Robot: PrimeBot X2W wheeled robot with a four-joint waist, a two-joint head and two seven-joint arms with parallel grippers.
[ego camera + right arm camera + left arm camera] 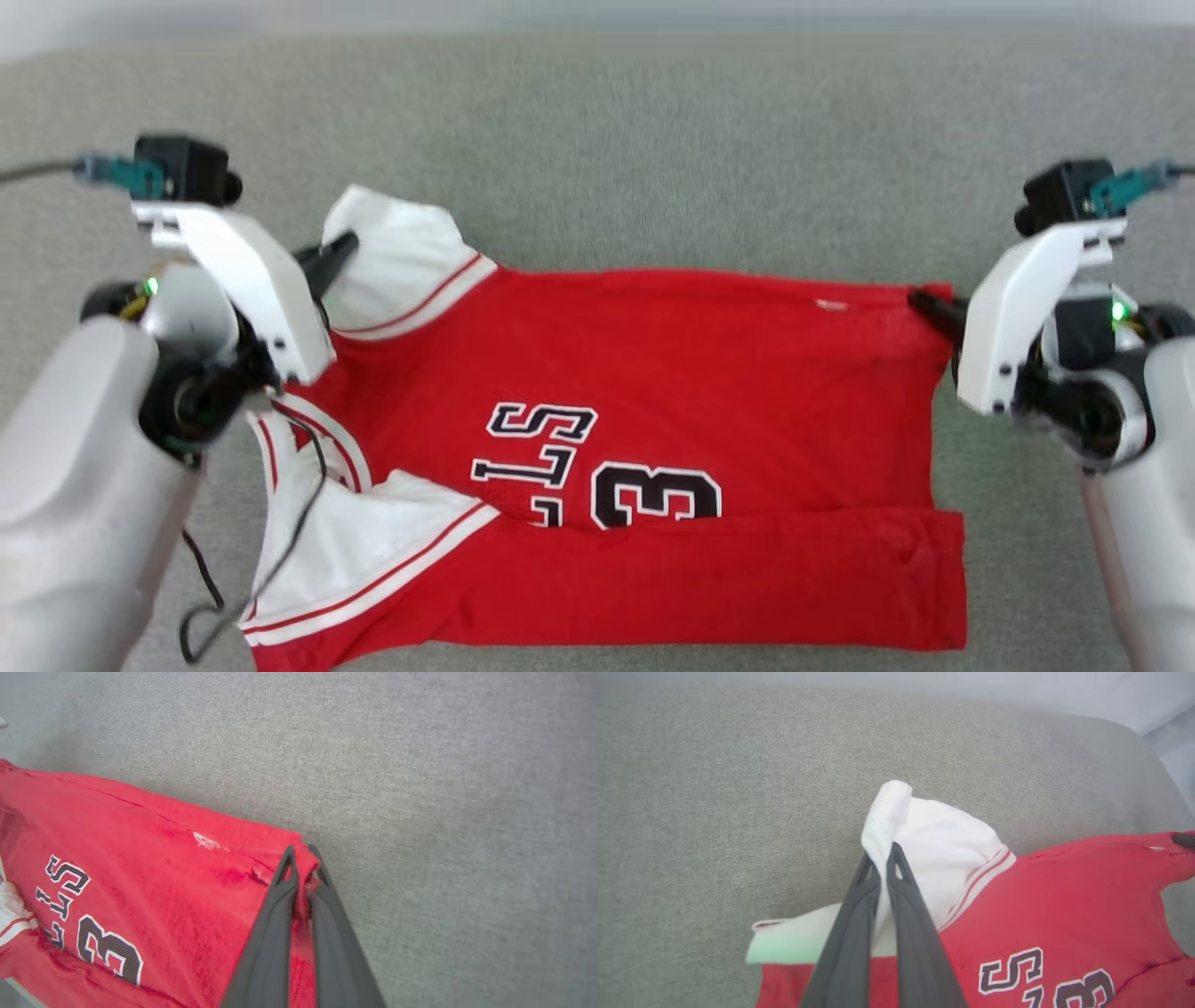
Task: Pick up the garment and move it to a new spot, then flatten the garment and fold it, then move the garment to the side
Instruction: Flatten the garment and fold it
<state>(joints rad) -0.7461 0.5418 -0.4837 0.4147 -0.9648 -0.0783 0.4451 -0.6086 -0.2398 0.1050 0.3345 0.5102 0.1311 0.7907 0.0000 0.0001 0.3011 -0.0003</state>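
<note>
On grey fabric (pixel 653 140) we see the garment (pixel 653 373). Left claw (pixel 883 851) pinches its white sleeve (pixel 945 858), right claw (pixel 301 856) its red corner (pixel 304 868).

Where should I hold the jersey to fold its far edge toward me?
At its two far corners, each from its own outer side: the left gripper is shut on the far white sleeve, the right gripper on the far hem corner. The garment lies sideways, so that edge runs straight between them.

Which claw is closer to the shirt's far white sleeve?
Left. The left gripper pinches that white sleeve itself; the right gripper grips the shirt by its red corner at the opposite end.
</note>
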